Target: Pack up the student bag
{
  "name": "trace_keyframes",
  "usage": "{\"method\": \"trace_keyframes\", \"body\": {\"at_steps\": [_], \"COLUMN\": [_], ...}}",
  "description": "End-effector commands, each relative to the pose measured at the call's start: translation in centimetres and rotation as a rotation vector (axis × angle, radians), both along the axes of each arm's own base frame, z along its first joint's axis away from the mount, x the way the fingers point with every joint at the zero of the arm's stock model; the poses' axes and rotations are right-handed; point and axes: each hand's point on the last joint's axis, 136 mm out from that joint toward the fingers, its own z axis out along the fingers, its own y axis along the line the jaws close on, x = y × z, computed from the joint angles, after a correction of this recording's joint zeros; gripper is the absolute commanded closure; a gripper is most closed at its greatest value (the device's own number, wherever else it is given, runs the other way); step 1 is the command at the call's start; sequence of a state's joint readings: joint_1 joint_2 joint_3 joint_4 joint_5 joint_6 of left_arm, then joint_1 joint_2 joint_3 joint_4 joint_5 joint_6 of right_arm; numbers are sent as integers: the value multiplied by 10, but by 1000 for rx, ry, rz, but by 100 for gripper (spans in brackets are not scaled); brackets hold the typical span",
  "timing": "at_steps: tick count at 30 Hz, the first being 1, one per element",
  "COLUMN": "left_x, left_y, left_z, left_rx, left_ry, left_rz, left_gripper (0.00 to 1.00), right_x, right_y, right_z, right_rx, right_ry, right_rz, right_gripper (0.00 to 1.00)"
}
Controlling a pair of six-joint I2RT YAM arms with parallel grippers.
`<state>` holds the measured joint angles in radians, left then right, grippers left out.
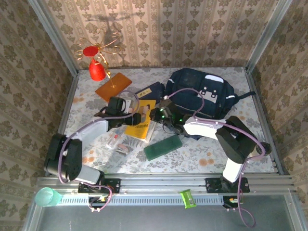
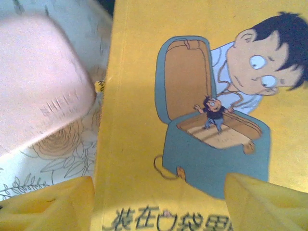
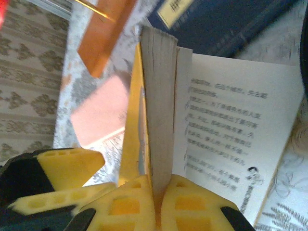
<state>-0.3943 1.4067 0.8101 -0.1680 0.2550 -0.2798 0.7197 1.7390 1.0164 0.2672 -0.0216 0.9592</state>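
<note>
The student bag (image 1: 199,94), a big dark navy backpack with a white patch, lies at the back right of the table. A yellow picture book (image 1: 141,122) lies left of it. My left gripper (image 1: 131,115) hangs just over the book's yellow cover (image 2: 144,120), open, its fingertips (image 2: 53,204) wide apart with nothing held between them. My right gripper (image 1: 158,115) is shut on the book's block of pages (image 3: 159,96) at their edge; the yellow cover stands to its left and a printed page (image 3: 226,125) lies open to its right.
A pink block (image 2: 38,77) sits on the floral cloth beside the book. An orange book (image 1: 113,86) and a navy booklet (image 1: 150,91) lie behind it. A green flat book (image 1: 163,147) and small items (image 1: 119,143) lie in front. A red ornament (image 1: 96,67) stands back left.
</note>
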Motion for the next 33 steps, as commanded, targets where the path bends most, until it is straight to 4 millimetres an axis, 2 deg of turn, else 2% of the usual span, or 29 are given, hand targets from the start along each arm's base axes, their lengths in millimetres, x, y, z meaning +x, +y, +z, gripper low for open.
{"method": "trace_keyframes", "body": {"at_steps": [1, 3, 5, 8, 12, 17, 21, 26, 29, 33], "left_x": [4, 5, 6, 7, 4, -2, -6, -14, -15, -17], "left_y": [4, 8, 11, 11, 7, -8, -19, -39, -43, -42], "left_z": [37, 57, 76, 96, 116, 130, 126, 128, 137, 144], "left_rx": [-100, -174, -263, -381, -533, -671, -689, -697, -734, -744], "left_ry": [-73, -112, -136, -131, -112, -93, -66, -51, -69, -94], "left_rz": [32, 42, 51, 37, -16, -106, -150, -234, -256, -264], "left_gripper": [27, 27, 21, 18, 14, 11, 5, 6, 12, 31], "right_x": [6, 5, 5, 0, -5, -12, -18, -20, -17, -10], "right_y": [3, -1, -6, -12, -23, -31, -31, -30, -34, -46], "right_z": [80, 100, 120, 150, 181, 207, 220, 224, 219, 207], "right_rx": [125, 148, 167, 210, 250, 308, 341, 368, 355, 318], "right_ry": [-199, -239, -275, -333, -394, -440, -463, -466, -462, -451], "right_rz": [76, 105, 139, 194, 230, 269, 292, 303, 291, 253], "right_gripper": [100, 100, 100, 100, 100, 100, 100, 100, 100, 100]}}
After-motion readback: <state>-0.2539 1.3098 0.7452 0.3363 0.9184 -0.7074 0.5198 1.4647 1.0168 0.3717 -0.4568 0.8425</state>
